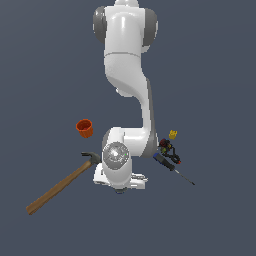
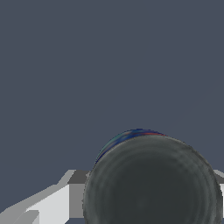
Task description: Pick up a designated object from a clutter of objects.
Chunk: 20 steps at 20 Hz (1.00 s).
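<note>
The can with the dark grey end [image 2: 151,181] fills the near part of the wrist view, sitting right at the fingers [image 2: 144,192], but whether they are open or clamped on it I cannot tell, so my advice is to confirm a centred squeeze across its smooth round wall and lift straight up. It looks hard and dull with faint rings and a bluish rim, while the ribbed orange cup [image 1: 84,128], wooden-handled hammer [image 1: 60,184], thin screwdriver [image 1: 173,169] and yellow-topped toy [image 1: 169,143] lie apart on the matte grey surface [image 1: 45,75]

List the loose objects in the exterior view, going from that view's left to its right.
Wooden-handled hammer → orange cup → blue-handled screwdriver. The small dark toy with the yellow top overlaps the screwdriver's span, so it is left unordered.
</note>
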Each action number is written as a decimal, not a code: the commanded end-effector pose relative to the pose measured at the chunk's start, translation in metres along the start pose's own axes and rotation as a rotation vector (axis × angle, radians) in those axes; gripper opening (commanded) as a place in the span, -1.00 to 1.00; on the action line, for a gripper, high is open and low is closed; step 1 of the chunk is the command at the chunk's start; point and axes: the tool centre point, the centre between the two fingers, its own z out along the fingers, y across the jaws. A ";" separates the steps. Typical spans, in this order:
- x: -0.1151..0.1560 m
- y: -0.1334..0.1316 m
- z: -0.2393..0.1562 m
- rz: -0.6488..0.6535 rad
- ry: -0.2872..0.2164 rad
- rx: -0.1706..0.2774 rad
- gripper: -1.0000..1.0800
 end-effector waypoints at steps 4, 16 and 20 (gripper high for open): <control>0.000 0.000 -0.005 0.000 0.000 0.000 -1.00; -0.003 0.008 -0.078 0.000 0.000 0.000 -1.00; -0.005 0.012 -0.123 0.000 0.000 0.000 -1.00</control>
